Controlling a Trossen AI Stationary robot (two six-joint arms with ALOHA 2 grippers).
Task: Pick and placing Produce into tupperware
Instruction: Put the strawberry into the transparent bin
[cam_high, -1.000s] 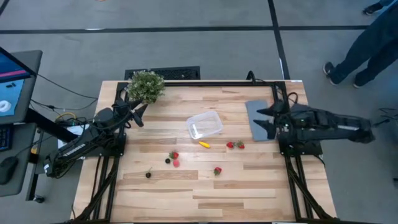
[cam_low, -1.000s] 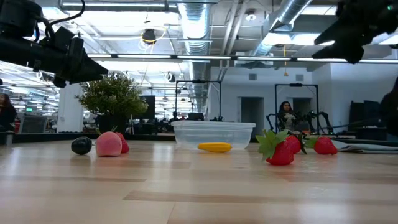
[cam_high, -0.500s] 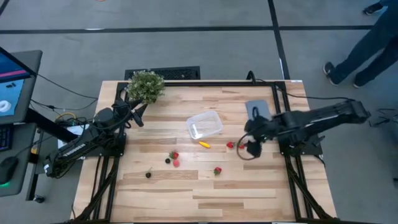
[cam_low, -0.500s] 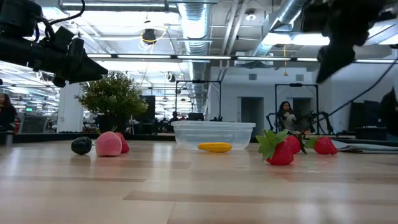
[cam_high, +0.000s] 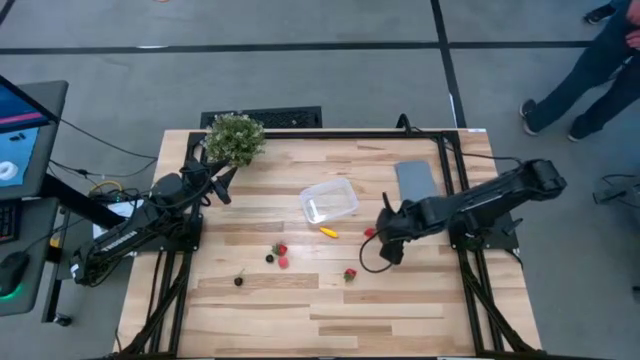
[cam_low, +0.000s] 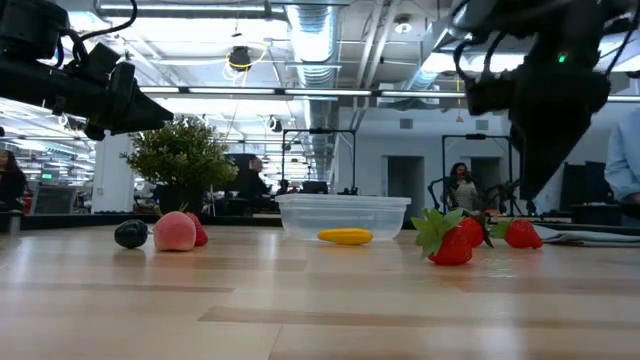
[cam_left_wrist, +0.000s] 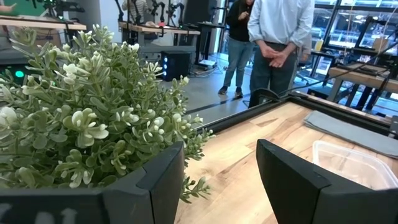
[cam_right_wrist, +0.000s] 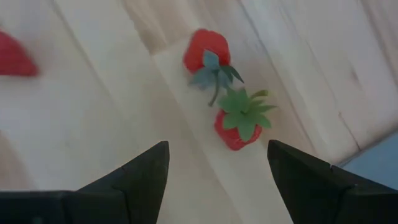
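The clear tupperware (cam_high: 329, 200) (cam_low: 343, 215) stands on its base mid-table, with nothing visible in it. The produce lies scattered on the wood on its near side: a yellow piece (cam_high: 328, 232) (cam_low: 345, 237), two strawberries (cam_right_wrist: 207, 53) (cam_right_wrist: 238, 127), a third strawberry (cam_high: 349, 273), red pieces (cam_high: 281, 251) and dark berries (cam_high: 238, 281). My right gripper (cam_high: 384, 240) (cam_right_wrist: 217, 180) hangs open just above the pair of strawberries, pointing down, touching nothing. My left gripper (cam_high: 222, 186) (cam_left_wrist: 221, 180) waits open beside the potted plant (cam_high: 235, 138).
A flat grey slab (cam_high: 417, 180) lies near the table's right far corner. The bushy plant (cam_left_wrist: 81, 124) fills the space in front of the left gripper. People stand beyond the table's far edge (cam_left_wrist: 273, 37) and on the floor at right (cam_high: 585, 70).
The right arm has swung from above the grey slab toward the table's left and near side, tipping its gripper downward and lowering it over the two strawberries. The produce and the tub have stayed where they were.
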